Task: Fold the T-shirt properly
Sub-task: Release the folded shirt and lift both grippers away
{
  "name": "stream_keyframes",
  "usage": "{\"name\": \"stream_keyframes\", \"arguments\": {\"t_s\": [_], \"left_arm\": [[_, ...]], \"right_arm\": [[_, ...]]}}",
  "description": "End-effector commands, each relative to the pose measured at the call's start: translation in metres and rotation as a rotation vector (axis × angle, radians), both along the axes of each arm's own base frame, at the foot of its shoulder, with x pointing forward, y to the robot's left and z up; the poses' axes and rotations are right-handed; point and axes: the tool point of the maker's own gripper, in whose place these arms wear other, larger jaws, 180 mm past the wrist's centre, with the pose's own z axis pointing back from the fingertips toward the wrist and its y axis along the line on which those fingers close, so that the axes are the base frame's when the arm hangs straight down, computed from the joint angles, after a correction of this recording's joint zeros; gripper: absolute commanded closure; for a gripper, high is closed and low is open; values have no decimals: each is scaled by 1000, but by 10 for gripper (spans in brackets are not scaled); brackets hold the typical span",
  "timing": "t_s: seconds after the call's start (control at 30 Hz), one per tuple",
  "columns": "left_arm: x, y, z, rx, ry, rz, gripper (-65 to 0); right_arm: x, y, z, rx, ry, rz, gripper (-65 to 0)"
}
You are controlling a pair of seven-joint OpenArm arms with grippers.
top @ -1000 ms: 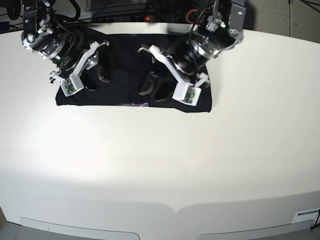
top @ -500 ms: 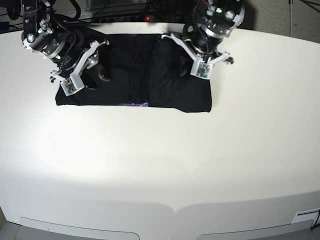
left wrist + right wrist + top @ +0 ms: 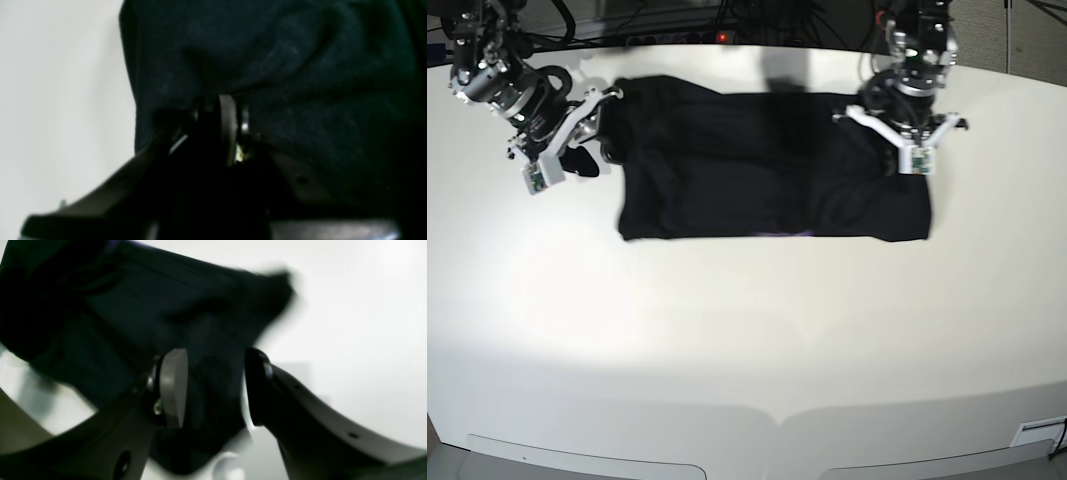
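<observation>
Soft, limp T-shirt, light, bunches easily.
My left gripper is pinched on its edge; right gripper gapes, cloth below my pads, best taken at the corner.

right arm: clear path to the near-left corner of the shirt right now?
Probably yes. The right gripper sits open at the T-shirt's far-left edge, and only bare table lies between it and that near-left corner. The left gripper is at the opposite end, out of the way.
</observation>
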Motion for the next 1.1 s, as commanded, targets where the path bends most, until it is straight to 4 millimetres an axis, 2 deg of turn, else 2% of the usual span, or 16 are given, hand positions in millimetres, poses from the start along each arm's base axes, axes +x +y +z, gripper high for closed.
{"name": "stream_keyframes", "arguments": {"t_s": [0.0,0.07,0.17,0.27,0.43,0.5,0.6,0.67,0.77,0.9,1.0,1.07], "left_arm": [[-15,18,-14,40,91,39,-77],[-15,33,-12,58,88,53,-77],[-10,35,-5,-15,62,30,-77],[3,28,16,-110,-2,-15,-77],[22,26,59,-143,-117,-48,-77],[25,20,72,-191,-138,-56,-77],[25,-5,86,-314,-153,-138,-77],[24,-16,89,-379,-151,-168,-77],[18,-22,80,-399,-91,-177,-77],[4,-34,69,-412,-32,-202,-77],[-7,-54,66,-445,-21,-238,-77],[-15,-75,66,-478,-22,-278,-77]], "right_arm": [[6,-3,15,21,-44,-5,-285],[6,-9,17,33,-32,-22,-285],[4,-9,15,34,-8,-22,-285],[2,-9,12,27,8,-18,-285],[9,-9,17,27,-13,-18,-285],[21,-10,24,24,-41,-17,-285],[40,-10,34,0,-54,-8,-285],[50,-8,39,-2,-45,2,-285],[57,-3,48,26,-49,19,-285],[59,1,53,55,-66,23,-285],[59,0,53,54,-66,22,-285],[59,0,53,54,-66,22,-285]]}}
